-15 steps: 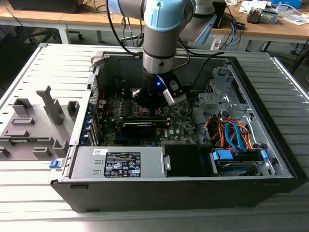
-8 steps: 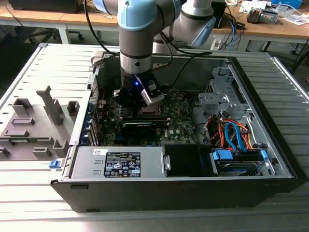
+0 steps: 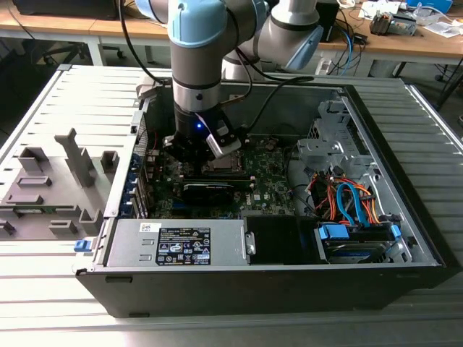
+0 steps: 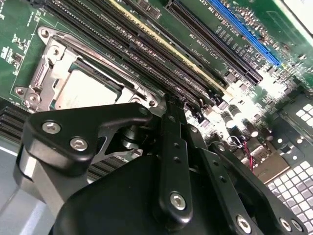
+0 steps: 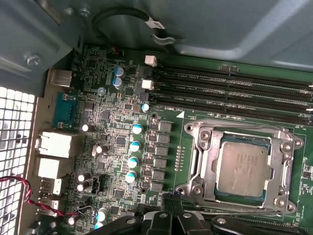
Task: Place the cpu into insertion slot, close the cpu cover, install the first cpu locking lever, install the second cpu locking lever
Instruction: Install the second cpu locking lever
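Note:
The cpu (image 5: 243,169) lies flat in the insertion slot (image 5: 195,188) on the green motherboard, its pale face up. The silvery cpu cover (image 5: 209,161) lies down around it, framing the chip. In the second wrist view the cpu (image 4: 83,90) and cpu cover (image 4: 51,63) sit just beyond my black finger linkage. My gripper (image 5: 168,198) is shut with nothing in it, its tip low at the socket's corner, beside the cover's edge. In the exterior view my gripper (image 3: 206,160) hangs over the board inside the computer case, next to the insertion slot (image 3: 223,165).
Long black memory slots (image 5: 230,90) run along one side of the socket, capacitors (image 5: 134,147) along another. A black card (image 3: 208,190), the power supply (image 3: 181,242), a drive cage (image 3: 329,148) and orange and blue cables (image 3: 347,202) crowd the case. Grey fixtures (image 3: 51,181) stand outside it.

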Motion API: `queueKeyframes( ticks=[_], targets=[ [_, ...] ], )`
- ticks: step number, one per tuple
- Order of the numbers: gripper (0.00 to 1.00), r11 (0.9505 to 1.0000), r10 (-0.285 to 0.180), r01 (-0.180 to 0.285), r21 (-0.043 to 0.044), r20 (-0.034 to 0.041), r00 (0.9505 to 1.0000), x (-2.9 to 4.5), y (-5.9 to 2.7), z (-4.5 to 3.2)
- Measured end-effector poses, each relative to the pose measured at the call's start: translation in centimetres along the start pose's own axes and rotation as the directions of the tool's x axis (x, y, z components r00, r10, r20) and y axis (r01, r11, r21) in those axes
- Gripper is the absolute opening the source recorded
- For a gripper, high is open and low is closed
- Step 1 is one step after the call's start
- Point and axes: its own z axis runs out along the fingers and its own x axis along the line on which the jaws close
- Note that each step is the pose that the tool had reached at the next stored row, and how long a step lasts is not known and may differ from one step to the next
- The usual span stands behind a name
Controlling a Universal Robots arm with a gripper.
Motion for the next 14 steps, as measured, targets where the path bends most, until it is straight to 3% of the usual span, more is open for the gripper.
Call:
queueKeyframes(
  ticks=[7, 14],
  targets=[
    [0.11, 0.9981, -0.062, 0.062, -0.0083, 0.0014, 0.9981, -0.03, 0.14, 0.06],
    [0.11, 0.9968, -0.079, 0.079, -0.0128, 0.0021, 0.9968, -0.04, 0.22, 0.27]
  ],
)
